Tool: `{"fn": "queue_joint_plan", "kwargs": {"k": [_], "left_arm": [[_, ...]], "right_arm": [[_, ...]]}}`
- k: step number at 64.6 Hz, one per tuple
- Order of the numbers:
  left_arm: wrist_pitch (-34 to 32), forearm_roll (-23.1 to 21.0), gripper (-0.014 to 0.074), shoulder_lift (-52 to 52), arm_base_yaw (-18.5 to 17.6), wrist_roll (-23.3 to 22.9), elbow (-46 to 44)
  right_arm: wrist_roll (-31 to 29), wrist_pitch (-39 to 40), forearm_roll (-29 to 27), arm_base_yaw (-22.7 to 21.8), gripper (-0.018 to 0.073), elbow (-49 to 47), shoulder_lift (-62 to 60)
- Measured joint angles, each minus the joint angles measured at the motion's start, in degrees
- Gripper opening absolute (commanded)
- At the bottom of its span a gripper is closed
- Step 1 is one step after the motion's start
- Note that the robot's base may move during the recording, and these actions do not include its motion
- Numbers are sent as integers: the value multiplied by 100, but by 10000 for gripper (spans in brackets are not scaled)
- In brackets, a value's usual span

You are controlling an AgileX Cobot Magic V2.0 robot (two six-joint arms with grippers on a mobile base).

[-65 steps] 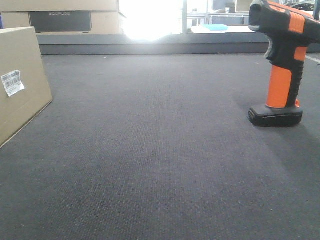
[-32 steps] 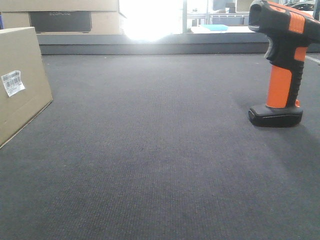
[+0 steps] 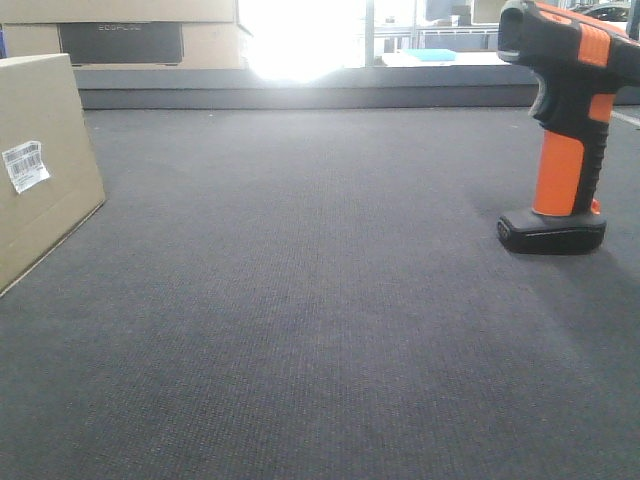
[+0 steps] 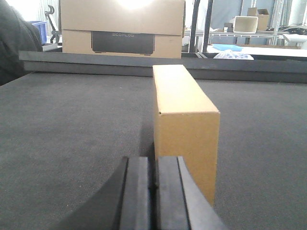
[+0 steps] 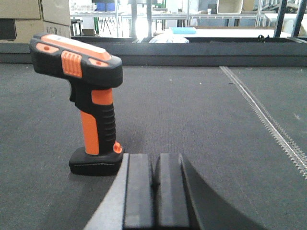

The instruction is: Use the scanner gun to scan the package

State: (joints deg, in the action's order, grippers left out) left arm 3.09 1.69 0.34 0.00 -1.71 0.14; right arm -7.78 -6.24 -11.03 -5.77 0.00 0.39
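The package (image 3: 40, 160), a plain tan cardboard box with a small white barcode label (image 3: 25, 165), rests on the dark mat at the left edge of the front view. The left wrist view shows the package (image 4: 184, 115) end-on, just beyond my left gripper (image 4: 154, 165), which is shut and empty. The scanner gun (image 3: 562, 130), black with an orange handle, stands upright on its flat foot at the right. In the right wrist view the scanner gun (image 5: 91, 100) stands just ahead and left of my right gripper (image 5: 154, 163), also shut on nothing.
Cardboard boxes with a dark grey lettered panel (image 4: 122, 28) stand behind a low dark ledge (image 3: 300, 90) at the back of the mat. A metal strip (image 5: 268, 124) runs across the mat on the right. Shelving and bins lie beyond the ledge.
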Motion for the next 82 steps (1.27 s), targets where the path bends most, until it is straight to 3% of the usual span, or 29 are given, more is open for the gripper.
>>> {"fn": "queue_joint_plan", "kwargs": {"k": [82], "left_arm": [[0,0,-111,0,0,0,0]], "right_arm": [[157,28,-7,-146,-151,0,-17]]}}
